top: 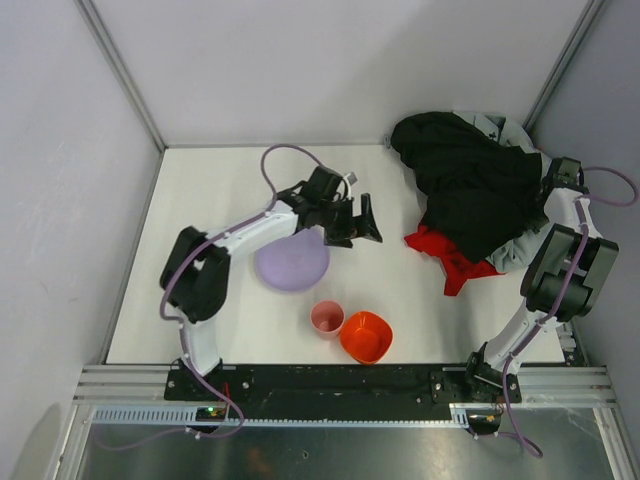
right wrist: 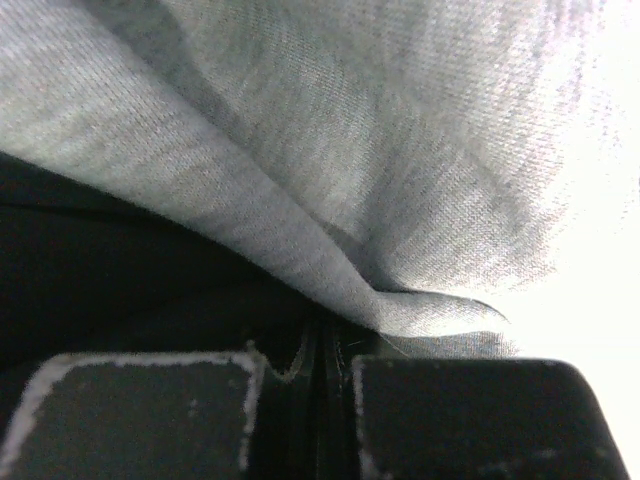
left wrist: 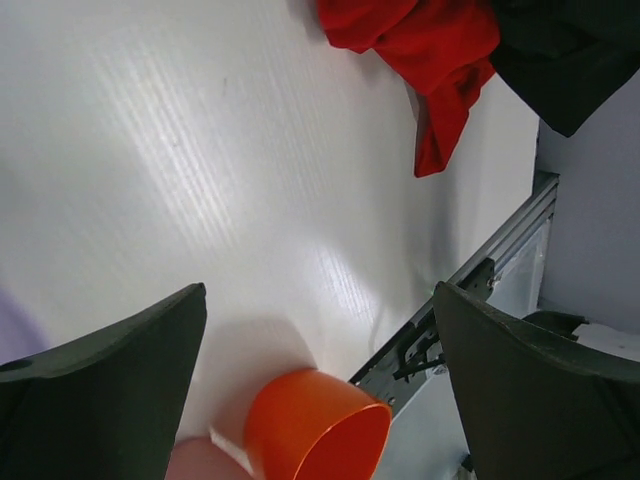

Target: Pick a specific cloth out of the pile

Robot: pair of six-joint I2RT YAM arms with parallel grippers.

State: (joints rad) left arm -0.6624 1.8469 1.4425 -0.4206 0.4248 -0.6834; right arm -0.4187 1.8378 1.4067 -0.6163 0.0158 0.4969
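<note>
The red cloth (top: 450,255) lies on the table at the near left edge of the pile (top: 470,185), partly under its black garment; it also shows at the top of the left wrist view (left wrist: 430,40). My left gripper (top: 358,228) is open and empty over the bare table, left of the red cloth and apart from it (left wrist: 320,330). My right gripper (top: 546,195) is at the pile's right side, its jaws almost together on a thin fold of dark fabric (right wrist: 330,350), with grey cloth (right wrist: 380,150) draped over it.
A purple plate (top: 290,265) lies under the left arm. A pink cup (top: 326,317) and an orange bowl (top: 365,336) stand near the front edge; the bowl shows between the left fingers (left wrist: 315,430). Walls close in behind and to the right.
</note>
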